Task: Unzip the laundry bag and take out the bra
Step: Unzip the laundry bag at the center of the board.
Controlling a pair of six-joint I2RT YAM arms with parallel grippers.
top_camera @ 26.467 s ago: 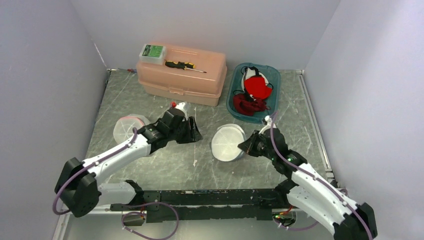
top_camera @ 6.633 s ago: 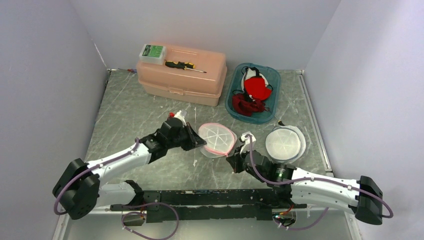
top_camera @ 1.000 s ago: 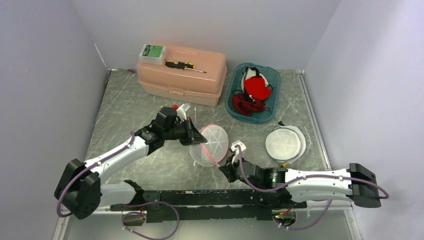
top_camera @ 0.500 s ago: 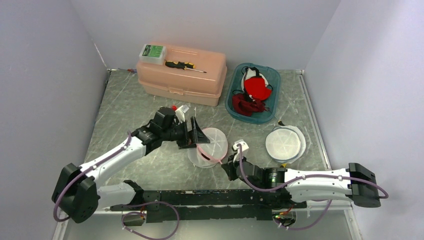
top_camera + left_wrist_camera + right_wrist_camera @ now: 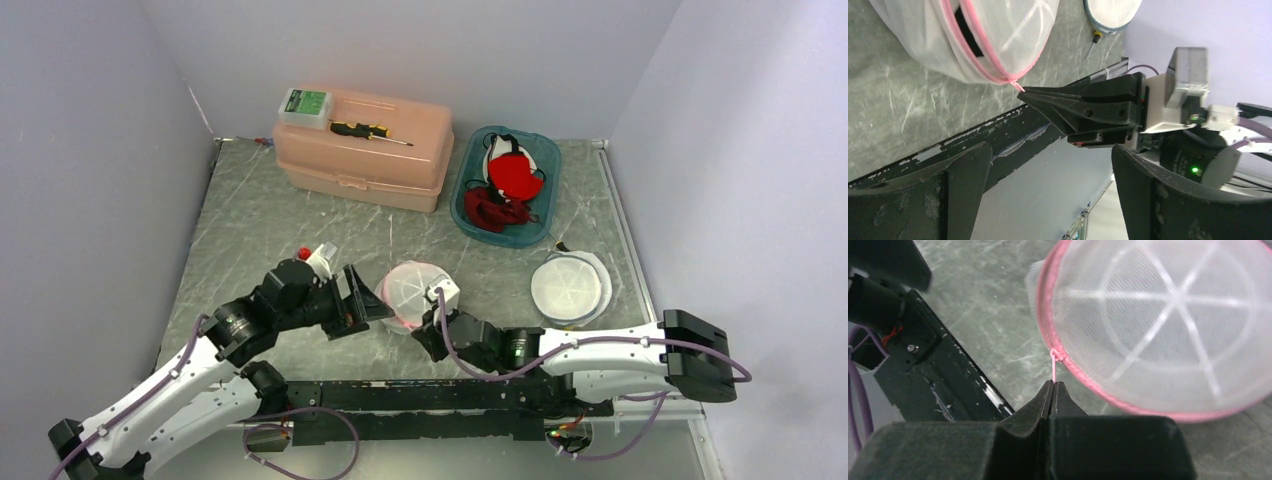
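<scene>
The bag [image 5: 412,292] sat on the counter [image 5: 260,225] between the two end effectors. The right end effector [image 5: 1054,385] was pinched fully shut on the thin pink pull [image 5: 1053,369] of the zip [image 5: 1083,375], just ahead of its tips. The left end effector [image 5: 1048,192] stood wide open and held nothing, with the bag just beyond its fingers.

The bag looked light and soft: fine mesh on a springy rim, with white ribs. It would probably slide or tip on the smooth counter under a tug, so it likely needed bracing at the rim opposite the pull. The pull was tiny and looked easy to lose from a tip grip.

In the left wrist view the zip gaped a little onto a dark gap. Whether that was the bra could not be told. A bra would likely be limp and best taken by a strap or a cup edge.

The black rail [image 5: 948,382] lay close below the right end effector and could limit a pull toward it. A second bag [image 5: 570,287] lay well apart to its right. The tub [image 5: 470,215] and toolbox [image 5: 363,160] stood far beyond both end effectors.
</scene>
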